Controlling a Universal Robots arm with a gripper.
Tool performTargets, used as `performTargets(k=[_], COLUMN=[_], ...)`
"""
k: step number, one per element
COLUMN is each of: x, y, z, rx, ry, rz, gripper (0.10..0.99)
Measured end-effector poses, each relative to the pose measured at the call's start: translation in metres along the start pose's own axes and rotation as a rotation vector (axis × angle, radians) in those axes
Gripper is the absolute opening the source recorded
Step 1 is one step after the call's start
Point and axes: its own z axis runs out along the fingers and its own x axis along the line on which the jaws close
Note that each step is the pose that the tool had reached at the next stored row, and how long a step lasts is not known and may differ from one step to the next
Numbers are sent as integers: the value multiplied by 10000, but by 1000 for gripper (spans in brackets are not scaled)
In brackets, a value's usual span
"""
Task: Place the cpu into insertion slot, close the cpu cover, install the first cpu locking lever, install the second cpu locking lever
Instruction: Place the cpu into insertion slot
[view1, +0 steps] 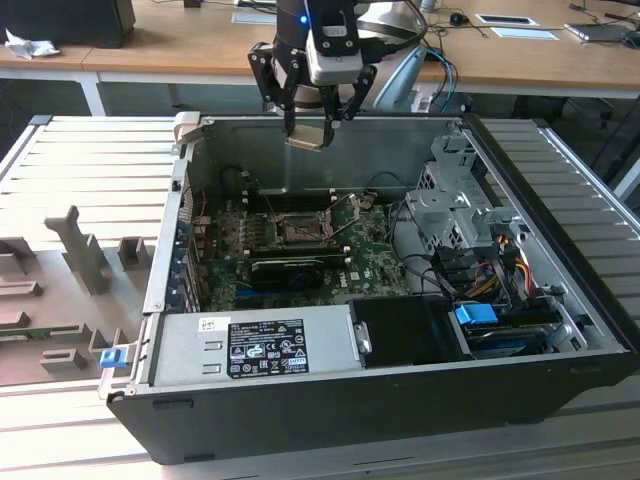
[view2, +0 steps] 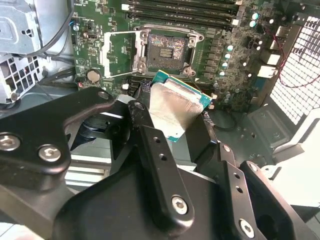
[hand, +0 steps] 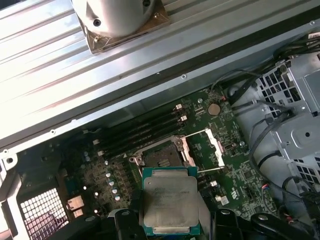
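My gripper (view1: 308, 122) hangs above the back wall of the open computer case, shut on the cpu (view1: 305, 139). The cpu (view2: 177, 107) is a flat square chip with a silver top and green edge, held level between the black fingers (view2: 150, 145). In the first wrist view the cpu (hand: 170, 207) sits just short of the insertion slot (hand: 162, 159). The insertion slot (view2: 166, 50) lies bare on the green motherboard (view1: 370, 255), its dark pin field exposed. The cpu cover (view2: 120, 52), a silver frame, is swung open beside it. A thin locking lever (view1: 349, 215) stands raised.
A silver power supply (view1: 260, 345) fills the case front. A metal drive cage (view1: 450, 200) and loose cables (view1: 500, 260) sit on the exterior view's right. Black memory slots (view2: 185, 9) run beside the socket. Grey fixtures (view1: 80, 250) lie outside the case.
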Motion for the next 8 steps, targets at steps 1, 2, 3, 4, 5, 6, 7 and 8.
performTargets(k=[1,2,3,4,5,6,7,8], x=[0,0,0,1,1,1,0,0], y=[0,0,0,0,0,-1,-1,-1], z=[0,0,1,1,3,3,5,7], rx=[2,5,9,12,11,10,7,5], ry=[-4,-10,-18,-27,-37,-47,-62,-76], rz=[30,81,142,237,343,449,616,777], gripper=[529,529,529,529,529,529,529,529])
